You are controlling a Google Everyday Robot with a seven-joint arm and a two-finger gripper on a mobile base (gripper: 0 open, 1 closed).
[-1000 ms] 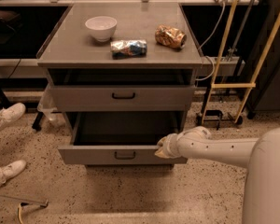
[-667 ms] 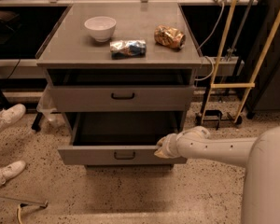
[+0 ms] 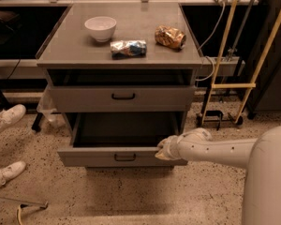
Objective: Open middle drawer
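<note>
the middle drawer (image 3: 86,156) stands open, drawn well forward out of the grey cabinet (image 3: 79,55), with its plain dark inside showing behind the flat front. its small black bar handle (image 3: 125,157) sits at the centre of that front. the gripper (image 3: 160,151) is at the right end of the drawer front, up against its top edge, at the tip of the white arm (image 3: 215,149) that reaches in from the lower right. from this angle it is not visible whether the gripper is spread or clamped on the edge.

the drawer above (image 3: 79,99) has a like grey front with its own black handle (image 3: 123,96), and a dark gap lies between it and the cabinet top. on the top stand a white bowl (image 3: 100,28) at the back left, a crumpled blue and silver can just in front of it to the right, and a brown and gold can further right, apart from the other two.

two white sneakers (image 3: 8,117) lie on the speckled floor (image 3: 131,196) at the left. a yellow frame (image 3: 234,86) stands at the right of the cabinet.
</note>
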